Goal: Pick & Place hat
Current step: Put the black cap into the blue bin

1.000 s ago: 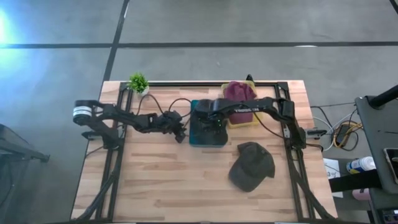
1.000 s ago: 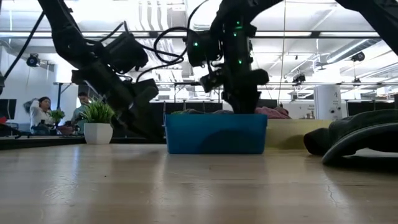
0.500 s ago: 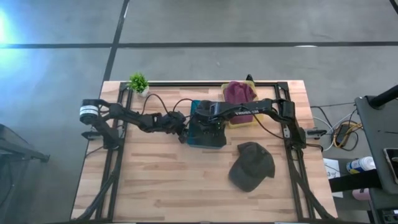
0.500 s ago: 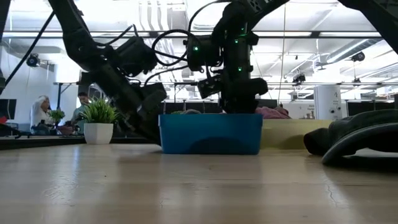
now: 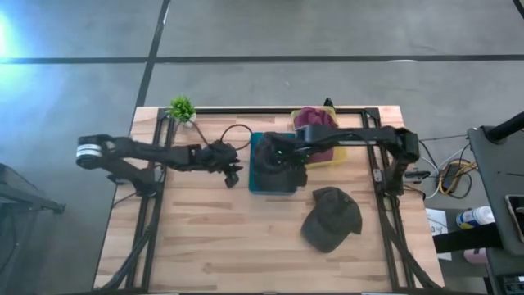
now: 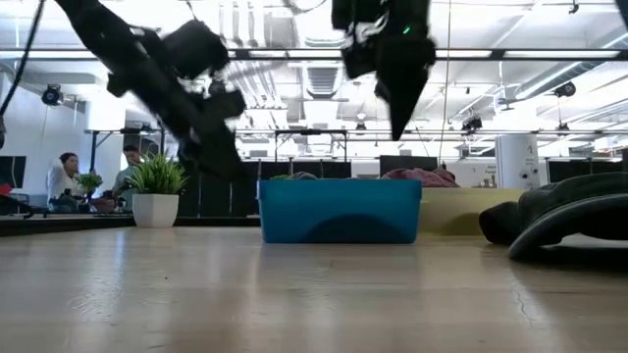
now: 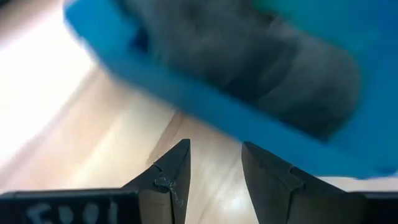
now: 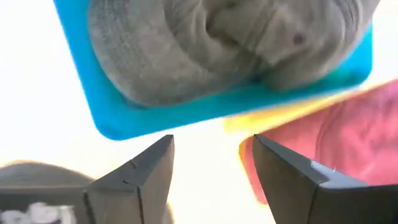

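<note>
A grey hat [image 8: 217,43] lies inside the blue bin [image 5: 264,185], which stands in the middle of the table; the bin also shows in the low view [image 6: 339,211]. My right gripper [image 8: 211,162] is open and empty above the bin, and the low view shows it [image 6: 396,118] well clear of the rim. My left gripper [image 7: 214,165] is open and empty just left of the bin [image 5: 234,172], above the table. A dark green hat [image 5: 332,217] lies on the table at the near right. A maroon hat [image 5: 315,121] lies in a yellow bin [image 5: 336,158].
A small potted plant [image 5: 182,108] stands at the far left corner. The yellow bin stands against the blue bin's far right side. A black frame [image 5: 147,213] runs along the table's left and right edges. Bare wood lies at the near left.
My right gripper has risen out of the blue bin to well above its rim. My left gripper first went toward the bin, then drew back toward the table's left edge and up. The bin slid a little to the left and back.
</note>
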Action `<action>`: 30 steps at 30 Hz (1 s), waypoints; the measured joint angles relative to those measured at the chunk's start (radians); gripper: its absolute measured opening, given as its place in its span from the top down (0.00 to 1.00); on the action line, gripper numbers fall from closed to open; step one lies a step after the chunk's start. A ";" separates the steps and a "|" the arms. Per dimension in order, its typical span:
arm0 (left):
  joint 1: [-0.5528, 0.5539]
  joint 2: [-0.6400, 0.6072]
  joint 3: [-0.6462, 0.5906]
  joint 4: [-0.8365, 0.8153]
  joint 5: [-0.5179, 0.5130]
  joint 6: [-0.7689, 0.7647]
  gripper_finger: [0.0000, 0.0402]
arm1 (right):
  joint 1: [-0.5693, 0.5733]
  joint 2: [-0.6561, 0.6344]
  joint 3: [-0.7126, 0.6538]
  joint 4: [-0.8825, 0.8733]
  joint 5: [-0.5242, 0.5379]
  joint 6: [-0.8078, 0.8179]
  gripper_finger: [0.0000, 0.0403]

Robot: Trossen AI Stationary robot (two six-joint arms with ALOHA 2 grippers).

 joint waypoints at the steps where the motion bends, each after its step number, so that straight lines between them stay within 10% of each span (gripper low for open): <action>1: -0.005 -0.025 0.000 0.002 0.004 0.040 0.66 | 0.021 -0.022 -0.020 0.000 0.006 0.045 0.47; 16: -0.179 -0.124 0.002 0.128 0.250 0.230 0.66 | 0.571 -0.089 -0.139 -0.049 0.017 1.149 0.47; 30: -0.537 0.262 0.319 0.175 0.024 -0.014 0.66 | 0.738 -0.297 -0.400 -0.145 -0.013 1.591 0.47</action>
